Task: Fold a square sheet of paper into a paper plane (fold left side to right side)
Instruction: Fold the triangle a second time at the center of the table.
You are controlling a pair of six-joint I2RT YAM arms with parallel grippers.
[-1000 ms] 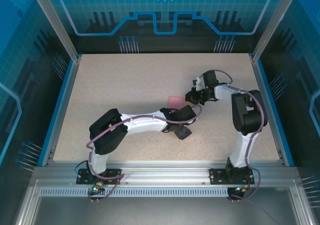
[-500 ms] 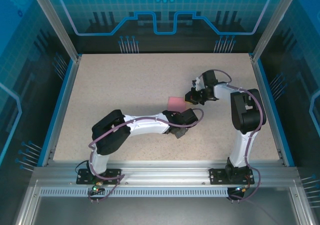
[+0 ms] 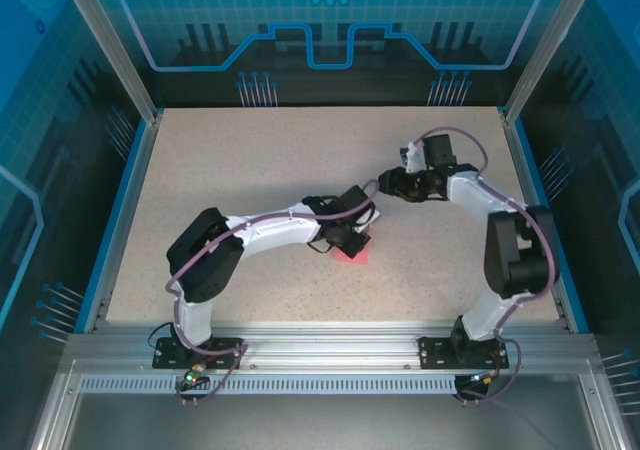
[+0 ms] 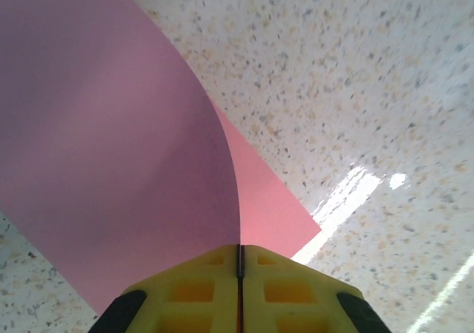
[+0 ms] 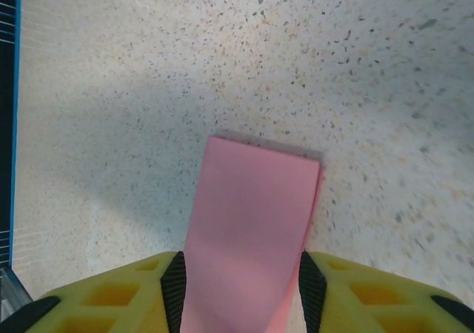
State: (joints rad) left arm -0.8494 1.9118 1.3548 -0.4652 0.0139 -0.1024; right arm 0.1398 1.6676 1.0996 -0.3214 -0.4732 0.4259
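The square sheet of paper (image 4: 111,126) is salmon pink and curls up and away from my left gripper (image 4: 238,248), which is shut on its edge. From above, a small pink patch of paper (image 3: 352,254) shows on the table just in front of the left gripper (image 3: 350,236). In the right wrist view the paper (image 5: 252,214) appears as a narrow doubled rectangle lying flat on the table. My right gripper (image 5: 242,274) is open, one black pad on either side of the paper's long edges. In the top view the right gripper (image 3: 387,183) sits to the upper right of the left one.
The speckled beige table (image 3: 250,170) is bordered by blue rails and aluminium posts at the sides and back. The left arm's forearm (image 3: 275,232) lies across the middle of the table. The right arm's elbow (image 3: 515,255) stands near the right edge.
The left gripper has moved farther from the bases and the pink paper now shows on its near side instead of beyond it. The right arm has shifted to the right.
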